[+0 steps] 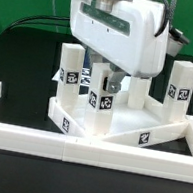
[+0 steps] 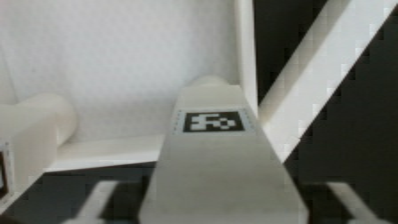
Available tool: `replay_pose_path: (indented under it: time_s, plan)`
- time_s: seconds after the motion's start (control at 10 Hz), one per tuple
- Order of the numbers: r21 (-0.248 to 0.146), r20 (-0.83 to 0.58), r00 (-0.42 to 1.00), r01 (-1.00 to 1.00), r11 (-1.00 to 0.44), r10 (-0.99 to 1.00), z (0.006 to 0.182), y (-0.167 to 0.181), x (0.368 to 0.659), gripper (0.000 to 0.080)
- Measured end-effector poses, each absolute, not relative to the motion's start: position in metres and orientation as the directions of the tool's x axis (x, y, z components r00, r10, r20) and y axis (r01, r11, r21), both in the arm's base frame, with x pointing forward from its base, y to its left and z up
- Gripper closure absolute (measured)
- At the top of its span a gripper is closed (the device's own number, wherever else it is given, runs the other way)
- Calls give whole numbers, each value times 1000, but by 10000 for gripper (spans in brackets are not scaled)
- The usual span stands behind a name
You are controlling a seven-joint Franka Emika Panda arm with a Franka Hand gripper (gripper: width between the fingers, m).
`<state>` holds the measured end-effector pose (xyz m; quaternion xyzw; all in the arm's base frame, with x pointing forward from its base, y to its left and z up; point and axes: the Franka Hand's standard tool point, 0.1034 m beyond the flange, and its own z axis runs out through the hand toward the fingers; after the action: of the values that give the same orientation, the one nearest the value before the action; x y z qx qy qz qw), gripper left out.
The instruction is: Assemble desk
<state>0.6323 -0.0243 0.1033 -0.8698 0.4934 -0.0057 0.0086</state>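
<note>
In the exterior view, my gripper hung low over the desk top, which lay upside down against the white border wall along the table's near edge. 2 legs already stood upright at the top's far corners, one on the exterior view's left, one on its right. A 3rd leg stood between my fingers near the middle. I judged the task mostly done, with that leg in its corner and a 4th standing partly hidden behind my gripper. Each leg and the rim carried black-and-white square tags; I could read no words or brands.

In the wrist view, the tagged leg rose between my fingertips, which stood clear on either side, so my jaws were apart, gripping nothing.
</note>
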Motion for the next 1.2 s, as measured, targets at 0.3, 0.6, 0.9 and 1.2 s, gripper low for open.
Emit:
replay_pose_path:
  time_s: [0.3, 0.6, 0.9, 1.2]
  plan:
    - [-22, 13, 714, -700, -714, -700, 104, -19, 634, 160]
    - [-19, 23, 912, -409, -912, -410, 106, -19, 635, 151]
    - [-12, 36, 988, -150, -989, -151, 107, -19, 636, 151]
    - [-1, 38, 998, 58, -998, 58, 107, -22, 636, 151]
